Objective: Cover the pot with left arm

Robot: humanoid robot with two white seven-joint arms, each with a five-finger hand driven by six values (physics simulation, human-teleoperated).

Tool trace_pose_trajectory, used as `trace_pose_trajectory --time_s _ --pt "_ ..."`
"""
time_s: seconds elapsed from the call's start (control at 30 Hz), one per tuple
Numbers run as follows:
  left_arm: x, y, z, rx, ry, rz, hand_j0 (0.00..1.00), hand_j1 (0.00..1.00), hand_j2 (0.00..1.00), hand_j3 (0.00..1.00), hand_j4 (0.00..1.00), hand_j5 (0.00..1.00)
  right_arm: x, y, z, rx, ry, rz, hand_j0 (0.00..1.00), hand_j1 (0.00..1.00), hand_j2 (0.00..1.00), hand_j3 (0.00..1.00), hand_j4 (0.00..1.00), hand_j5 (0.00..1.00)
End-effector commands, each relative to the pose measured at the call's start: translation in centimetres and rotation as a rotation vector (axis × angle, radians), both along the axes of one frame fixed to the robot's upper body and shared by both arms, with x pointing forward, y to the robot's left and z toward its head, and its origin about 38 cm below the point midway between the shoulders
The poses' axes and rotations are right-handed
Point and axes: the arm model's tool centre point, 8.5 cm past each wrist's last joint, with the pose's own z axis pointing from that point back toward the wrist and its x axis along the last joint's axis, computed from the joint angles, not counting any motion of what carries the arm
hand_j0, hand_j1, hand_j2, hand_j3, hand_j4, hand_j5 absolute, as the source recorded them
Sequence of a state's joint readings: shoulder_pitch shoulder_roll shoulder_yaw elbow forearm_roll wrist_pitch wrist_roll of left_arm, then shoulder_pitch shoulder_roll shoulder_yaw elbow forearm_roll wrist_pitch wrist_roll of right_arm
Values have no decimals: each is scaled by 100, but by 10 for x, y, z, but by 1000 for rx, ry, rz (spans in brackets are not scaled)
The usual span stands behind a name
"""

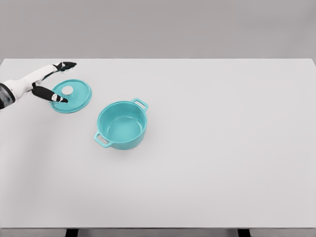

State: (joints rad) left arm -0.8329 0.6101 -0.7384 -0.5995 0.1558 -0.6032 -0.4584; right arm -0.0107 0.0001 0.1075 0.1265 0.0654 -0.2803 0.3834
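A teal pot with two side handles stands uncovered on the white table, left of the middle. Its round teal lid with a white knob lies flat on the table to the pot's upper left. My left hand comes in from the left edge and hovers at the lid's left rim with its fingers spread. One dark-tipped finger lies over the lid's left part, another points away behind the lid. The hand holds nothing.
The table's far edge runs just behind the hand. A grey wall stands behind it.
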Motion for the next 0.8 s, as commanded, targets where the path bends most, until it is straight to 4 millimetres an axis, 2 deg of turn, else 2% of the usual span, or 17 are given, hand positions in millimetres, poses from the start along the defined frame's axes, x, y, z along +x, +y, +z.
trace_pose_trajectory --time_s 0.0,0.03,0.07,0.17,0.3,0.67,0.7,0.77 --pt "-3 4 -17 6 79 18 93 93 93 93 93 93 0 0 0 0 -1 1 100 100 100 100 100 100" --pt "-1 6 -14 8 86 27 91 91 91 91 91 91 0 0 0 0 -1 1 100 100 100 100 100 100" --pt "-1 11 -22 7 124 69 87 87 87 87 87 87 0 0 0 0 0 0 100 100 100 100 100 100" --pt "7 20 -14 8 163 112 86 86 86 86 86 86 0 0 0 0 -1 1 100 100 100 100 100 100" --pt "10 7 -20 -11 177 108 86 86 86 86 86 86 0 0 0 0 0 0 100 100 100 100 100 100" --pt "11 1 -18 -23 180 82 85 85 85 85 85 85 0 0 0 0 -1 1 100 100 100 100 100 100" --pt "11 1 -18 -21 182 75 81 81 81 81 81 81 0 0 0 0 -1 1 100 100 100 100 100 100" --pt "9 0 -21 -21 188 64 66 66 66 66 66 66 0 0 0 2 -1 1 100 100 100 100 100 100"
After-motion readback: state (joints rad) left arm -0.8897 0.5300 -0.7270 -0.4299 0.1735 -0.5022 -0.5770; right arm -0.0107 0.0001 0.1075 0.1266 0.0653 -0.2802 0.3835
